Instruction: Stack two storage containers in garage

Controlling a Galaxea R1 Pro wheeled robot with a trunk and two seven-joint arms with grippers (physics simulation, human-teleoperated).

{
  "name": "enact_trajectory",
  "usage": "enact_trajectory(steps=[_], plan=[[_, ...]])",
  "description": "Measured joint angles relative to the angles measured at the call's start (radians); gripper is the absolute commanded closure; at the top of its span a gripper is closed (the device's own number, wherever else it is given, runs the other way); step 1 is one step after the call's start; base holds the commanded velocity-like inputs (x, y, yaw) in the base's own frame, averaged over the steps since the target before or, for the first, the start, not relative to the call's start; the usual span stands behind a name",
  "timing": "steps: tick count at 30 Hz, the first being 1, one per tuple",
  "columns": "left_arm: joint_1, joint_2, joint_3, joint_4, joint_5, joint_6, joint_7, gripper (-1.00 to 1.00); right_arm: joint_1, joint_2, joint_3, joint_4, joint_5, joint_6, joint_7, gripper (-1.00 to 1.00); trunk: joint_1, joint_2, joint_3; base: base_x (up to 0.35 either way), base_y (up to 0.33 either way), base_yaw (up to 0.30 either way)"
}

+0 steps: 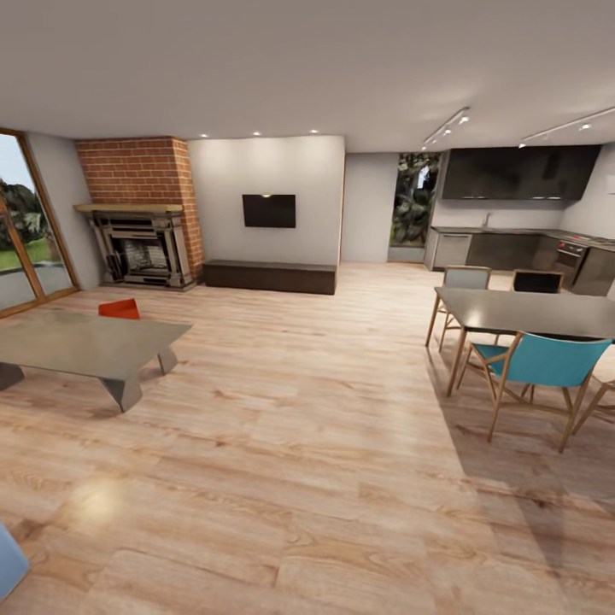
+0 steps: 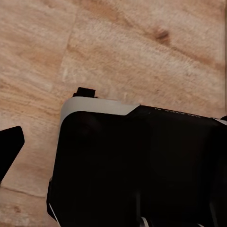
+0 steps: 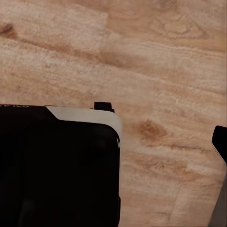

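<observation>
I am looking across the living room from the head camera, and I am seeing one storage container [image 1: 119, 308] sitting on the floor behind the low grey desk [image 1: 85, 346], with the brick fireplace [image 1: 141, 248] well behind it. It is showing as an orange-red wedge above the desk top, so I am judging it is resting there open side up, waiting to be fetched. I am counting one container where the task calls for two; I am not finding the second from this angle.

Both arms are hanging low beside the base, which I take to be a travel pose that keeps them clear while I am driving. The left wrist camera is pointing down at the light wood plank floor [image 2: 142, 47] past the dark body of the robot [image 2: 142, 165], and one dark tip of the left tool [image 2: 9, 146] is poking in at the edge. In the right wrist view a dark tip of the right tool [image 3: 220, 142] is likewise cutting in over the planks. With a single tip in each view, I cannot tell whether either tool is wide or narrow, though nothing is showing between them.

Elsewhere I am counting one dining table [image 1: 521, 312], one teal chair [image 1: 538, 363] nearest me, and one wall television [image 1: 268, 210]
</observation>
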Motion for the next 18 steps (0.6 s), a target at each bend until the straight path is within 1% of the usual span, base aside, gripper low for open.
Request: enact_trajectory(steps=[18], plan=[[0.0, 0.0, 0.0, 0.0, 0.0, -0.003, 0.001, -1.0, 0.0, 0.004, 0.0, 0.0, -0.001, 0.0, 0.0, -1.0, 0.0, 0.0, 0.0, 0.323, 0.01, 0.0]])
